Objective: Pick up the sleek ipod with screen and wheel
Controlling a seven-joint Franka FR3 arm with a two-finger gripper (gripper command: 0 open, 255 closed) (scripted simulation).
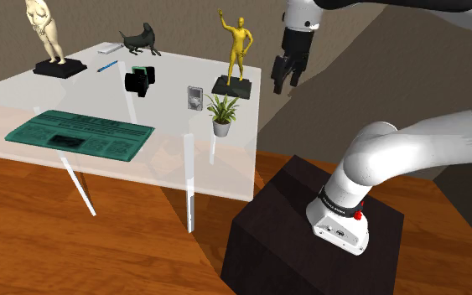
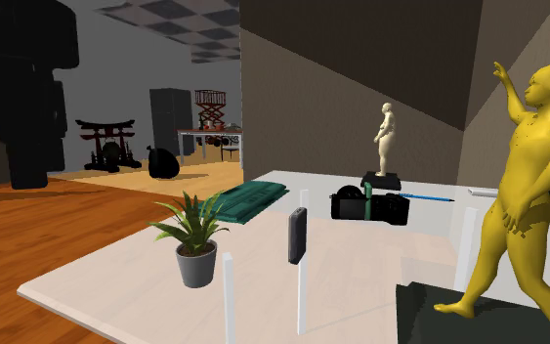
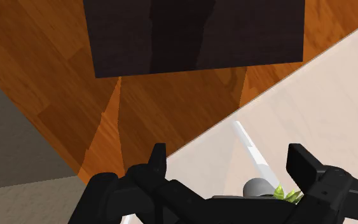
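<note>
My claw (image 1: 286, 84) hangs in the air past the table's corner, above the wood floor, with its fingers (image 3: 158, 159) spread wide and nothing between them. I judge that wide spread suits a descent over a thin thing.

The iPod (image 1: 194, 97) stands upright on its narrow end on the pale, see-through table (image 1: 33, 92), between the black camera (image 1: 139, 80) and the little potted plant (image 1: 222, 115). The second exterior view shows it edge-on as a slim dark slab. Standing like that, it offers two flat faces to pinch, but I expect a nudge would tip it.

The plant sits just beside it, on my side. The yellow figure (image 1: 237, 46) on its dark base rises off to one side of the iPod. I would therefore come in from above rather than sweep across low.
</note>
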